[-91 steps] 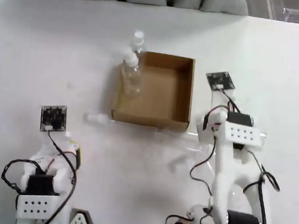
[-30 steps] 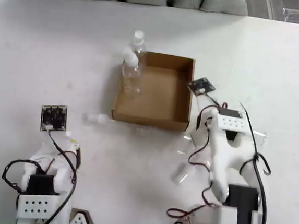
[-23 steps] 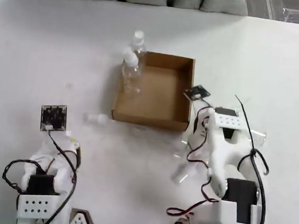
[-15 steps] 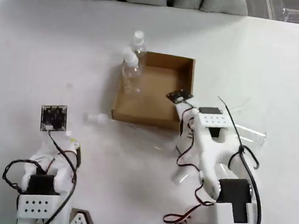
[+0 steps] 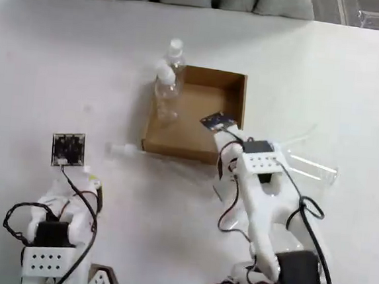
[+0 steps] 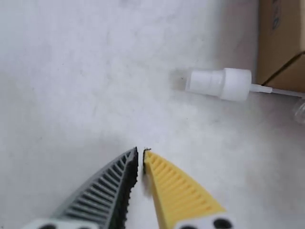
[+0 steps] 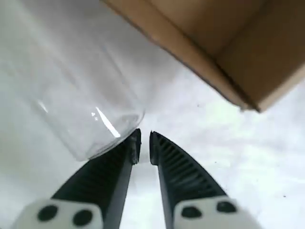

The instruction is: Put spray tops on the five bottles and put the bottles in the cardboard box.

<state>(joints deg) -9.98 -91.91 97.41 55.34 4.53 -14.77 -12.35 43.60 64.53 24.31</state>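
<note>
Two capped bottles (image 5: pixel 167 87) stand at the box's (image 5: pixel 189 150) far left corner in the high view. The left wrist view adds a spray top (image 6: pixel 219 84) lying on the counter (image 6: pixel 71 71), apart from the left tool (image 6: pixel 140 160), whose fingers are together. In the right wrist view a clear bottle (image 7: pixel 81 100) lies just beside the right tool (image 7: pixel 143 140), fingers together, near a box corner.

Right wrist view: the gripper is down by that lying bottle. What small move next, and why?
Probably open the right gripper first. Its fingers sit all but shut with nothing between them, and the clear bottle lying on the table beside the cardboard box is far wider than that gap.
</note>
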